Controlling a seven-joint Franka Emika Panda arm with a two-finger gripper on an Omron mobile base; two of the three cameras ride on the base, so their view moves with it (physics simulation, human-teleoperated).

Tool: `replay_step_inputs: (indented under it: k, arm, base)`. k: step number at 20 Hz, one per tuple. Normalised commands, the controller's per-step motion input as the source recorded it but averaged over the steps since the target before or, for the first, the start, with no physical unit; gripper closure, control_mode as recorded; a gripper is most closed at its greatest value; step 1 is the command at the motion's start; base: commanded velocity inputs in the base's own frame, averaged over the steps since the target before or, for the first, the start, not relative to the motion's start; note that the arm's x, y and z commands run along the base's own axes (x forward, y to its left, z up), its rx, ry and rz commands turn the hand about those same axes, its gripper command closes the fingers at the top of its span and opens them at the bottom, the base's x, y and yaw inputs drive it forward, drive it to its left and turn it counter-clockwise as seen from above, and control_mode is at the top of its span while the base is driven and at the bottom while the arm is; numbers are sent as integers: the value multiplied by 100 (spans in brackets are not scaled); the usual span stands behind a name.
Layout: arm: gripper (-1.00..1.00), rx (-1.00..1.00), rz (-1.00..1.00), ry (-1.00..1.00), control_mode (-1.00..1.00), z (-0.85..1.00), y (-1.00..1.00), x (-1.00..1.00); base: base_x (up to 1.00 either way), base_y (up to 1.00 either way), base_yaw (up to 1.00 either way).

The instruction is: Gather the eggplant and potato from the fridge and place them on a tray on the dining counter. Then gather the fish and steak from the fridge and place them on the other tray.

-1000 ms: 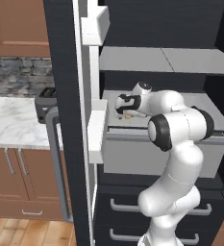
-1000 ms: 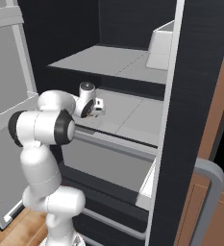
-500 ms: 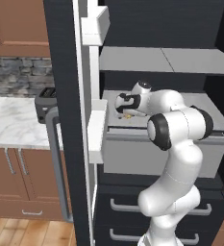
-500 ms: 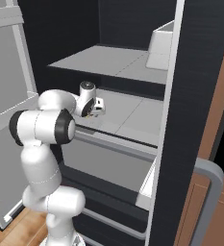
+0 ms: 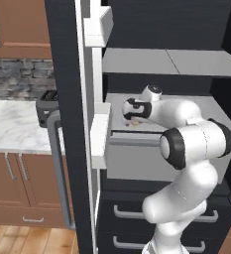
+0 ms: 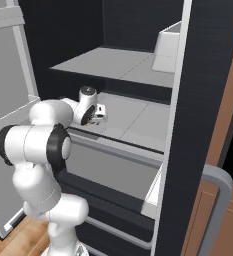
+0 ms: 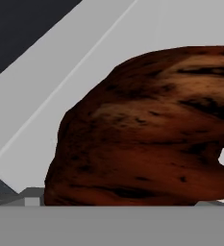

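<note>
Dark walls of the open fridge (image 5: 67,74) frame both base views, with pale grey shelves across the middle and silver-handled drawers (image 5: 132,213) at the bottom. Upper left of the left base view shows a marble wall worktop (image 5: 13,126) with a dark toaster (image 5: 46,101) against a stone backsplash.

The white arm reaches in over the middle shelf (image 6: 138,117). The hand (image 5: 130,114) hangs low over the shelf's front part, at the centre of the left base view and left of centre in the right base view (image 6: 99,114). Beneath it a small tan-brown scrap shows on the shelf, which I take to be the steak (image 5: 132,123). In the hand view the steak (image 7: 142,134) looms large: a seared, red-brown slab with dark char marks, seen against the grey shelf and running off the right edge.

Against the pictures from a second ago the arm has clearly shifted. The elbow is lower and drawn back, the hand is still over the shelf, and the jaws are wide apart, barely narrower than before. The steak is clamped between the fingers.

I judge that the approach is over and the hand has closed on the steak, so taking it out of the fridge is the step in hand. The meat is broad and low. Neither the fish nor a tray can be made out.
</note>
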Motion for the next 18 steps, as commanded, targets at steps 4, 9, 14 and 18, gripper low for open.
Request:
replay_step_inputs:
  k: [4, 9, 14, 18]
  arm:
    - [100, 0, 0, -16, -100, 44, 0, -100]
    - [100, 0, 0, -8, -100, 55, 0, -100]
    - [100, 0, 0, -9, -100, 63, 0, -100]
    - [100, 0, 0, -2, -100, 54, 0, -100]
  base:
    - [0, 0, 0]
    - [0, 0, 0]
    - [0, 0, 0]
    - [0, 0, 0]
